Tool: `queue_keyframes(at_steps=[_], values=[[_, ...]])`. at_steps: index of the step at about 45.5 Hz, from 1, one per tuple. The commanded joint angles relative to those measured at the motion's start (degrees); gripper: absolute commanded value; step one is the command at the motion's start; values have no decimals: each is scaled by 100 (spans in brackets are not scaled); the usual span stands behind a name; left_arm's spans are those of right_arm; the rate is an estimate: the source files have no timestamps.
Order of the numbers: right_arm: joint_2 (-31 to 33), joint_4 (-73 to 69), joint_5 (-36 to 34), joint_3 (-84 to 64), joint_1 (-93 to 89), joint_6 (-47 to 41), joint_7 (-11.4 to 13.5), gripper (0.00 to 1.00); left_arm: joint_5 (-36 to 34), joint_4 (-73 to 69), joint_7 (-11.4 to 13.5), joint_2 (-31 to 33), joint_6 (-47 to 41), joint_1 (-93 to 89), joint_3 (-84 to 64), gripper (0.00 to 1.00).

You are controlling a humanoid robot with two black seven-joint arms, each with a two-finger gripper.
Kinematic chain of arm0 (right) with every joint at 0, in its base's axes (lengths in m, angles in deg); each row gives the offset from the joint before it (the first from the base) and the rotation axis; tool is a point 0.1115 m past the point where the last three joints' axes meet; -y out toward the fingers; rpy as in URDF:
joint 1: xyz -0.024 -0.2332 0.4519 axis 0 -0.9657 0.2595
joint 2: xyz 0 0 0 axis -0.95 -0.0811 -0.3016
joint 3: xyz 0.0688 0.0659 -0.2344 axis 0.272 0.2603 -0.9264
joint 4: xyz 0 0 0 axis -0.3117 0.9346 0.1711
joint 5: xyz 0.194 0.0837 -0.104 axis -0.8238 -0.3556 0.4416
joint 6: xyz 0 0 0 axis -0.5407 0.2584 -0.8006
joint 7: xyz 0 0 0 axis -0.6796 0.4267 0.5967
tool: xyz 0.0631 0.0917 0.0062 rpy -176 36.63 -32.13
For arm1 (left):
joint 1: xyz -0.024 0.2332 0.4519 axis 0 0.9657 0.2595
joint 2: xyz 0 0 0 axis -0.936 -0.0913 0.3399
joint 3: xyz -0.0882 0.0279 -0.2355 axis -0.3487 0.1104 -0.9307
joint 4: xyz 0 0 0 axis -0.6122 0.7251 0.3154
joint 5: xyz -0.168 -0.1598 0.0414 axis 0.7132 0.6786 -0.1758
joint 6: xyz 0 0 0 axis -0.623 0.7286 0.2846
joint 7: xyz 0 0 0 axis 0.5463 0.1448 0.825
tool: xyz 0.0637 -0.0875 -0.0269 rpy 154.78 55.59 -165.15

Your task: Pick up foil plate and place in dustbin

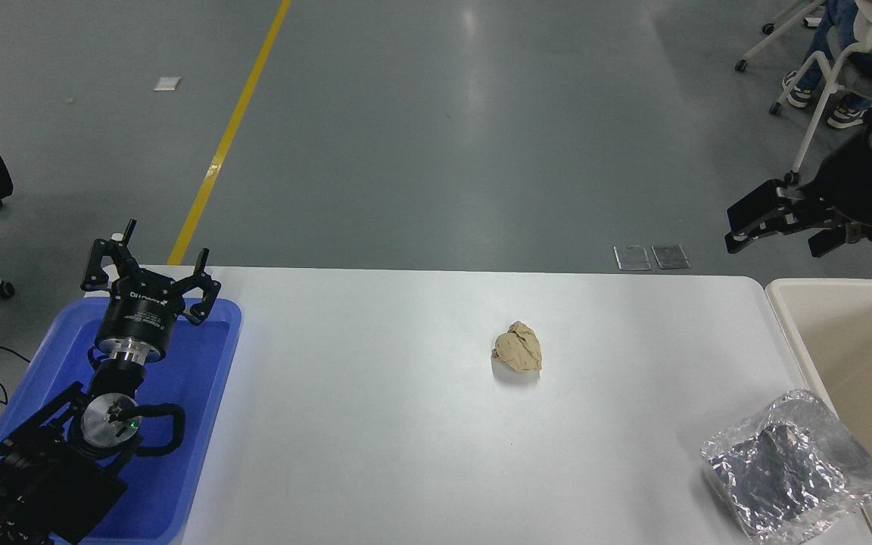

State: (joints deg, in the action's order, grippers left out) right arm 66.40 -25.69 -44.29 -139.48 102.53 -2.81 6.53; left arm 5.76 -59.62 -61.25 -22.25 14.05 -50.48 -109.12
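Observation:
The foil plate [792, 465], shiny and wrinkled with a darker centre, lies at the table's near right corner and overlaps the rim of the dustbin [845, 341]. The cream-beige dustbin stands off the table's right end. My right gripper [773, 231] is open and empty. It hangs high at the right edge, above the dustbin's far end and well away from the plate. My left gripper [150, 272] is open and parked over the blue tray at the lower left.
A small tan paper wad [518, 348] lies near the table's middle. A blue plastic tray [201, 424] sits at the left end under the left arm. A seated person [856, 45] and chair legs are at the top right.

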Motion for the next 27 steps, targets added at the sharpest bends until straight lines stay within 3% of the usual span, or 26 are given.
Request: queue_keyframes(at_steps=[1, 27], values=[[-2, 0, 1, 4, -6, 0, 0, 100, -1, 0, 0, 0, 0, -1, 4, 100], [-73, 9, 1, 13, -146, 0, 0, 100, -1, 0, 0, 0, 0, -1, 5, 100]])
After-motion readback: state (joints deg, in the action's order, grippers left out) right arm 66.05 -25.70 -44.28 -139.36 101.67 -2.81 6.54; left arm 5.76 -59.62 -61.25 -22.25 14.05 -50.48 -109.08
